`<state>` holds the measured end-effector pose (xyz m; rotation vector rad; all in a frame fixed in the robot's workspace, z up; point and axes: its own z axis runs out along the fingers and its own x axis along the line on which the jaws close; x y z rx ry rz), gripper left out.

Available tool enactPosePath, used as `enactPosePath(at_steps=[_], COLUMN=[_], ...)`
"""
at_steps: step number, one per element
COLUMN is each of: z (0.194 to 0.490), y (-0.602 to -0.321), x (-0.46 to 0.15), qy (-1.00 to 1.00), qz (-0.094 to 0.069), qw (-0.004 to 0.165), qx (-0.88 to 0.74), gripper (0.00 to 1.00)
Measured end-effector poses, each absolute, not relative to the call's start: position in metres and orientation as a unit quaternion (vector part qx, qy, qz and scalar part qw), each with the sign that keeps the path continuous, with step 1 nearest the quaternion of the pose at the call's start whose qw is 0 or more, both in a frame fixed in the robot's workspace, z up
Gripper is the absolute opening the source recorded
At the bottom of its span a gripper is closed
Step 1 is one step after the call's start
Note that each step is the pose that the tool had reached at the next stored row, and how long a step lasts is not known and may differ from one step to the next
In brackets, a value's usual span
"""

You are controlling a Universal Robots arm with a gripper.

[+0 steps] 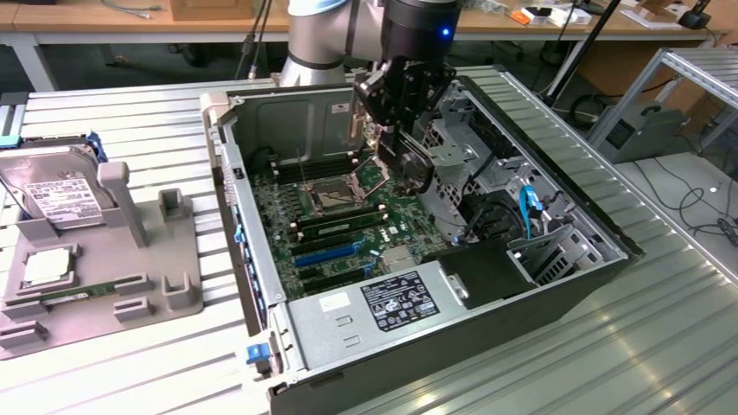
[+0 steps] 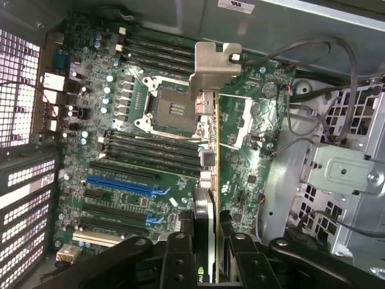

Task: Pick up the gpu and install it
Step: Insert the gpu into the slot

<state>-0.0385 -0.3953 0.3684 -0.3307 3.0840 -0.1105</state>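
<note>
The gripper is being held pointing down into the open computer case by the arm, with its fingers pinching the gpu. The card is being carried edge-on above the motherboard, its silver bracket beside the CPU socket.

A: What's carrying everything?
B: Ribbed light-metal surface, slats across its whole top.
A: What's directly on it?
B: Two items. An open PC case lies on its side, open face up, from the middle toward the exterior view's right. A grey holder sits flat at the exterior view's left.
A: Touching?
B: No. They're near each other, with a bare strip of slats between them. More bare slats show behind the holder and in front of the case.
</note>
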Motion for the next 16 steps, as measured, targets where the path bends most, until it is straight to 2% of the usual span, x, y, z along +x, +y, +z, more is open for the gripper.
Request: enactPosePath(at_steps=[16], z=[0.3684], y=[-0.3953], x=[-0.0385], qy=[0.987], qz=[-0.035], qw=[0.021], qx=[-0.157], gripper=[0.27])
